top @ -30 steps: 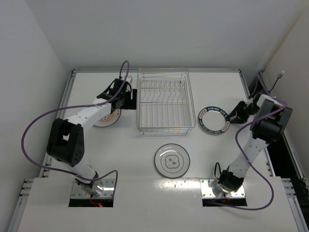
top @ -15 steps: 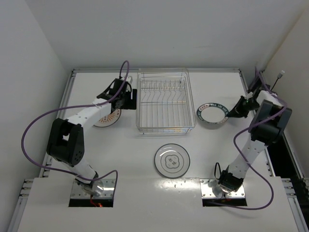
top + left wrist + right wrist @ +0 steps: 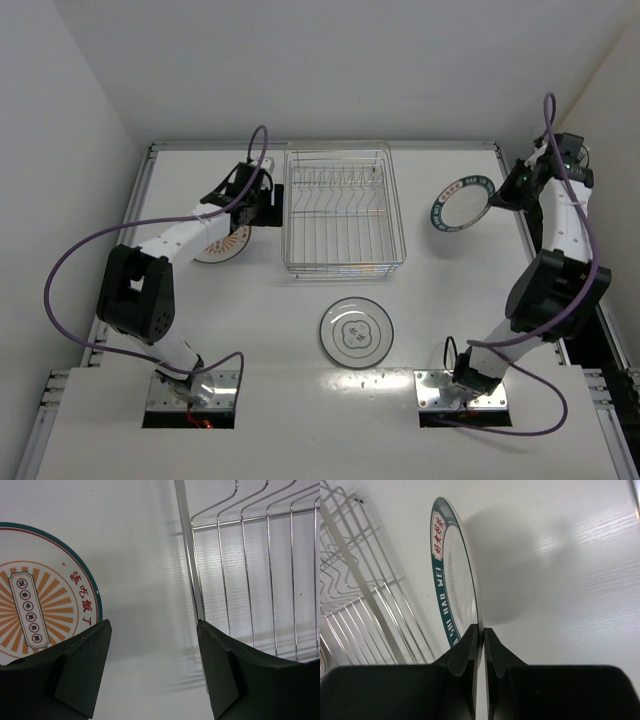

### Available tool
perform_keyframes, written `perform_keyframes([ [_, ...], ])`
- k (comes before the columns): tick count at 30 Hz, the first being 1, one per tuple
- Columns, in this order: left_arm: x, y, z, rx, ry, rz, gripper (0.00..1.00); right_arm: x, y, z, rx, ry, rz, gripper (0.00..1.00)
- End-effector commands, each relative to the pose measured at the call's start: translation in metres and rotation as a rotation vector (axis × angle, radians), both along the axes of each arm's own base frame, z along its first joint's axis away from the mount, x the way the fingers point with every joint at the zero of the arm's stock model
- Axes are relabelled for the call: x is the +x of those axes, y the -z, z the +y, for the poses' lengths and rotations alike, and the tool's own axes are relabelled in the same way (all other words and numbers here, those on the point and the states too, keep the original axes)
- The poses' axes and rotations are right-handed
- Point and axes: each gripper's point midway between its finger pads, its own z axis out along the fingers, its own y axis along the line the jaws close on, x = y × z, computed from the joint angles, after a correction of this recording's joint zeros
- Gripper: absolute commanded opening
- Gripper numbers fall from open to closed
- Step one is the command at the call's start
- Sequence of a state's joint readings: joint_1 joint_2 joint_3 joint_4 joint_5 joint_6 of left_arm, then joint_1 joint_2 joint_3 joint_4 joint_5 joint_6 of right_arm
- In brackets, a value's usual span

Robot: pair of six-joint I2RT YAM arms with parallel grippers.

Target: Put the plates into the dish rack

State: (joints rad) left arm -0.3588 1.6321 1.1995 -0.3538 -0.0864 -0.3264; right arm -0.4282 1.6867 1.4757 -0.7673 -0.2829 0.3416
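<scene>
Only right wrist view shows right claw (image 3: 481,631) clamped on rim of teal plate (image 3: 455,580); left claw (image 3: 153,626) spread, orange plate (image 3: 40,605) cut off frame-left.

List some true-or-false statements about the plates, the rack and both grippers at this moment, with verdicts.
1. The right gripper is shut on the rim of the teal-rimmed plate, which is tilted up. True.
2. The dish rack holds one plate. False: it holds none.
3. The left gripper clamps the orange-patterned plate. False: its jaws are open and empty, between that plate and the rack.
4. The flower-outline plate lies flat on the table, in front of the rack. True.
</scene>
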Motion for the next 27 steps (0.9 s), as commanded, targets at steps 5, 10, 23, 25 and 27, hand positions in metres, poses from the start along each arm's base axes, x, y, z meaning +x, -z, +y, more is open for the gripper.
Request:
perform_keyframes([
  [5,0.008,-0.022,-0.005,-0.033,0.005,-0.061,0.67,0.045,-0.152,0.039,-0.211,-0.017,-0.353,0.00],
  [10,0.008,-0.022,-0.004,-0.027,-0.002,-0.063,0.67,0.079,-0.175,0.096,-0.269,-0.098,-0.405,0.00],
  [23,0.008,-0.026,0.004,-0.006,-0.030,-0.081,0.67,0.123,-0.131,0.160,-0.545,-0.148,-0.317,0.00],
  [25,0.008,-0.026,0.004,-0.006,-0.030,-0.081,0.67,0.124,-0.125,0.161,-0.570,-0.148,-0.302,0.00],
  [27,0.008,-0.026,0.004,-0.006,-0.030,-0.081,0.67,0.126,-0.110,0.163,-0.596,-0.160,-0.268,0.00],
])
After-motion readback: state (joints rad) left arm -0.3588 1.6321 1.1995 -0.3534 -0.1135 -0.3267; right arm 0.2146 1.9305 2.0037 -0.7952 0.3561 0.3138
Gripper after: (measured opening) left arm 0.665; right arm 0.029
